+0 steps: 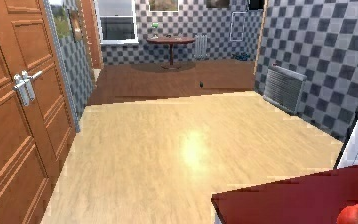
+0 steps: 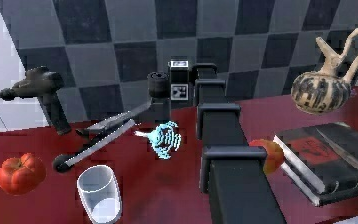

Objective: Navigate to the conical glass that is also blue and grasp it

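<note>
Dark red tabletop (image 2: 157, 195).
- 1 blue ribbed conical glass (image 2: 166, 140): mid-surface, just left of the dark square arm (image 2: 219, 130).
- Gripper (image 2: 69, 148): 2 thin fingers slanting toward the left edge. Whether it grips anything cannot be told.
- 1 red tomato (image 2: 19, 171): left edge.
- 1 white cup (image 2: 99, 192): near the tomato.
- 1 brown gourd-shaped vase (image 2: 327, 85): back edge, right.

Pale wooden plank floor (image 1: 177, 150) with glare spot; darker brown floor (image 1: 167, 82) beyond. Brown panelled wooden door (image 1: 17, 130) at forward view's left. Grey-and-black checkered tile walls (image 1: 307, 35). Grey ribbed radiator (image 1: 284, 88) on right wall. Round red pedestal table (image 1: 171, 42) far back, near white-framed window (image 1: 117, 20). Dark red tabletop (image 2: 167, 190) close by.
</note>
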Controlling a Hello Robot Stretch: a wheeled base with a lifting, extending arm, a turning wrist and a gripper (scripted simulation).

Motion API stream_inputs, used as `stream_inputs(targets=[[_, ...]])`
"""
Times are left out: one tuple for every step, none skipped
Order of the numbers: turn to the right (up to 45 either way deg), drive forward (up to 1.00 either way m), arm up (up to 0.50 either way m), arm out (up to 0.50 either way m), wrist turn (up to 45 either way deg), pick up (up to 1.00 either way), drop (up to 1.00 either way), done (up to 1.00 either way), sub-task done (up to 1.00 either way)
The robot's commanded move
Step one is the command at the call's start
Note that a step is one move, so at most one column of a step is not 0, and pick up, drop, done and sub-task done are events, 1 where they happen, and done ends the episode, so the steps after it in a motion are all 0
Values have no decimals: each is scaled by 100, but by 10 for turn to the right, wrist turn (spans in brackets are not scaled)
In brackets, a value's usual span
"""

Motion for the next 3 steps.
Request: stream_inputs(targets=[[0, 0, 0, 0, 450, 0, 0, 0, 0], [0, 0, 0, 0, 330, 0, 0, 0, 0], [0, 0, 0, 0, 120, 0, 0, 0, 0]])
